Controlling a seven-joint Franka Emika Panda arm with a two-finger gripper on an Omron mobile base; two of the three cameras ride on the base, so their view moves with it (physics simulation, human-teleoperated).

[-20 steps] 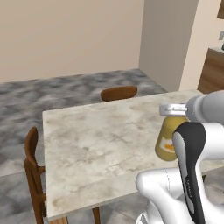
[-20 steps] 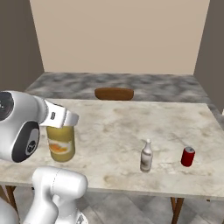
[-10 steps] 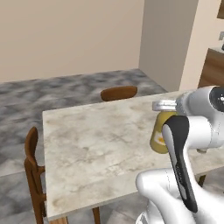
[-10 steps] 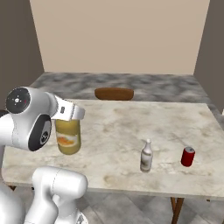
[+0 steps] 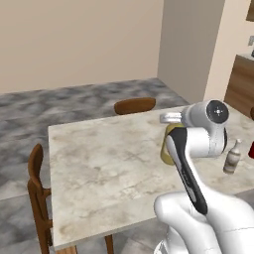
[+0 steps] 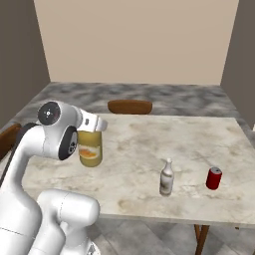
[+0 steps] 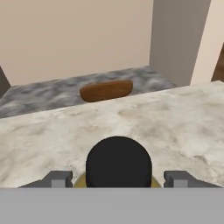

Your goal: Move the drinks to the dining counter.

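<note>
The hand (image 7: 118, 179) stood open, its fingers well apart either side of the orange-juice bottle (image 6: 90, 148) standing on the tabletop (image 6: 149, 149) near the slim white bottle (image 6: 167, 178) and red can (image 6: 214, 178), so a careless withdrawal might have tipped it.

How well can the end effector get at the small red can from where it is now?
Probably not right away. The end effector sits around the orange-juice bottle, while the red can stands far across the dining counter, past the slim white bottle. Nothing covers it.
</note>
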